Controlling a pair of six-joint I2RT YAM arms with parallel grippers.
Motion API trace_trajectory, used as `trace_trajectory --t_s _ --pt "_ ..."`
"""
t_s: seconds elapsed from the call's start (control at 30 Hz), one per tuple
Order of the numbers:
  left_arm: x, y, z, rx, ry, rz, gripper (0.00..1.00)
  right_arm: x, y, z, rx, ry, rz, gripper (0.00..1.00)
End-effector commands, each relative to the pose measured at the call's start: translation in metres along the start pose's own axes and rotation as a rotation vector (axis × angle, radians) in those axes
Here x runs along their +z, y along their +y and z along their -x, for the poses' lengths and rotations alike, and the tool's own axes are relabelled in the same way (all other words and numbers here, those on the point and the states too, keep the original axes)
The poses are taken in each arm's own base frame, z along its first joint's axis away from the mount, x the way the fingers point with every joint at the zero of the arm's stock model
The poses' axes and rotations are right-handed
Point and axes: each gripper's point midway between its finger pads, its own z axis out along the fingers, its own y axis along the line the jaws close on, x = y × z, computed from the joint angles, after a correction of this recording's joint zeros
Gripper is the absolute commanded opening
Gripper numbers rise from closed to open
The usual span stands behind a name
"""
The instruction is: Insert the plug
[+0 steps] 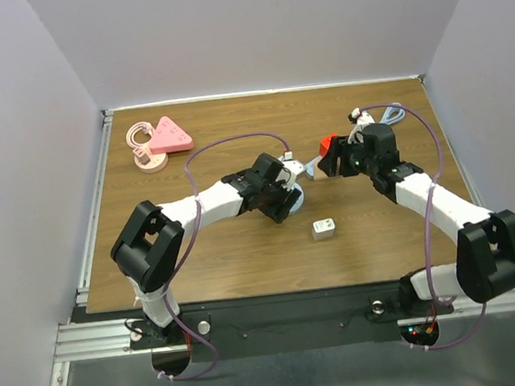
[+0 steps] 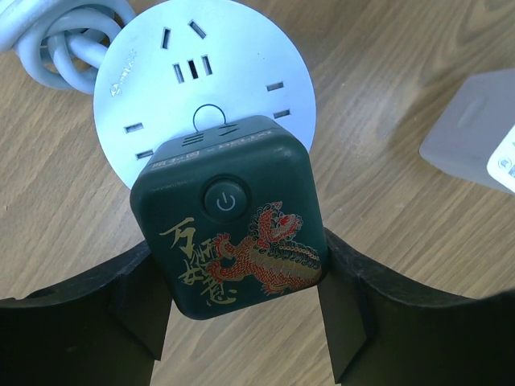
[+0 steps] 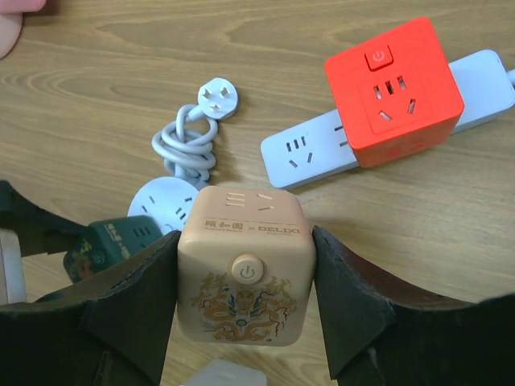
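The left gripper [image 2: 241, 273] squeezes the green cube [image 2: 229, 225] (dragon picture on it) over the round white socket [image 2: 201, 72] near the middle of the surface [image 2: 410, 249]. The right gripper [image 3: 244, 269] squeezes a tan cube [image 3: 245, 233].

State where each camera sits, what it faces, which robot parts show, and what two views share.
Top external: above and behind, looking down at the table; both arms show.
Left wrist: past its fingers at the gripped green cube and round socket.
Right wrist: past its fingers at the gripped beige cube.
Wrist views share: green cube, round socket.
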Motion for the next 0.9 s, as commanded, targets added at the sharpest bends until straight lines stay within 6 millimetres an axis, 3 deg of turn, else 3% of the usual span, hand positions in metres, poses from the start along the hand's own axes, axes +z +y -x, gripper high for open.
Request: trace_trajectory --t_s 0.0,0.17,0.23,0.33,0.43,0.5,0.6,0.7,0.87 --pt "-0.001 -0.014 -0.041 0.13 0.201 -0.073 0.01 0.003 0.016 0.043 -0.049 -0.094 0.045 0.0" --pt "-0.003 -0.006 -0.065 0.174 0.315 -0.038 0.04 0.01 0.013 0.046 -0.05 -0.089 0.036 0.0" --pt "-0.006 -0.007 -0.064 0.176 0.312 -0.037 0.14 0.01 0.013 0.043 -0.047 -0.083 0.04 0.0" --pt "-0.013 -0.004 -0.057 0.177 0.291 -0.007 0.37 0.008 0.013 0.039 -0.048 -0.077 0.042 0.0" --pt "-0.018 0.0 -0.044 0.159 0.254 0.033 0.52 0.003 0.013 0.039 -0.056 -0.087 0.038 0.0" --pt "-0.023 -0.001 -0.033 0.149 0.209 0.036 0.74 0.001 0.011 0.039 -0.061 -0.094 0.031 0.0" --pt "-0.028 -0.008 -0.019 0.123 0.152 0.009 0.99 -0.005 0.014 0.045 -0.065 -0.115 0.033 0.0" --pt "-0.037 -0.013 -0.003 0.098 0.086 -0.003 0.99 -0.01 0.016 0.049 -0.066 -0.132 0.035 0.0" --pt "-0.053 0.0 0.015 0.018 0.008 0.098 0.99 -0.019 0.02 0.055 -0.076 -0.161 0.042 0.0"
